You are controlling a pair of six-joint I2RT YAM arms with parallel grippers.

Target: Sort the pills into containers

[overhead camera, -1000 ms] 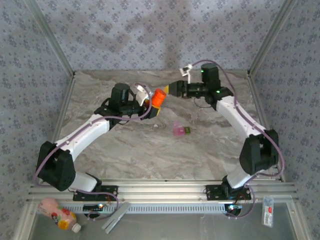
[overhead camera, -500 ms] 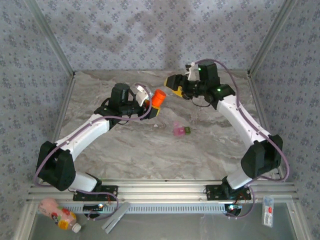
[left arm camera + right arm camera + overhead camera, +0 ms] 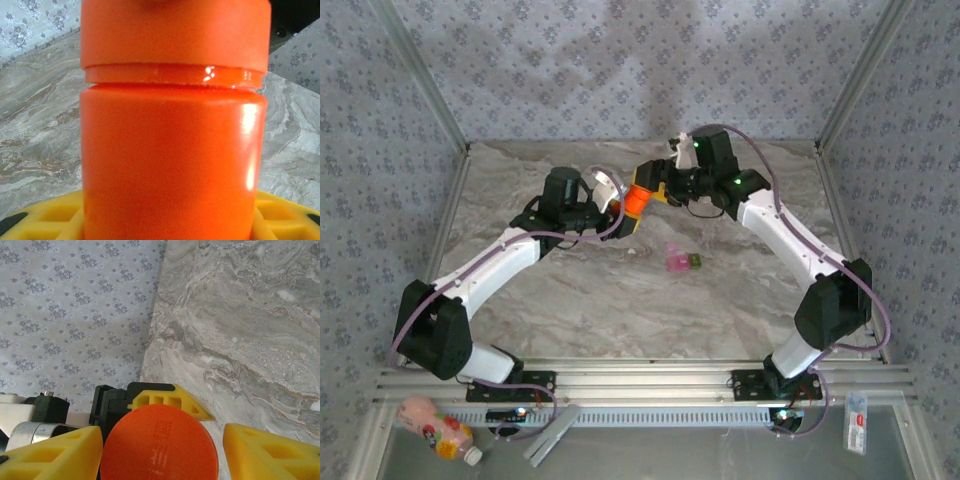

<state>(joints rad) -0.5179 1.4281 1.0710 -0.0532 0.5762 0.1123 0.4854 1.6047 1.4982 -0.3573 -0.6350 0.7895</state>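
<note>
Right gripper (image 3: 161, 437) has swung in, jaws straddling the cap (image 3: 159, 452), not yet clamped; left gripper (image 3: 623, 212) grasps the orange bottle (image 3: 170, 165) near the bench's (image 3: 570, 290) far edge. Likely light, stiff and slick, so pinch the cap's rim.

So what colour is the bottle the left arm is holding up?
Bright orange, cap included; the left wrist view shows the bottle best.
</note>
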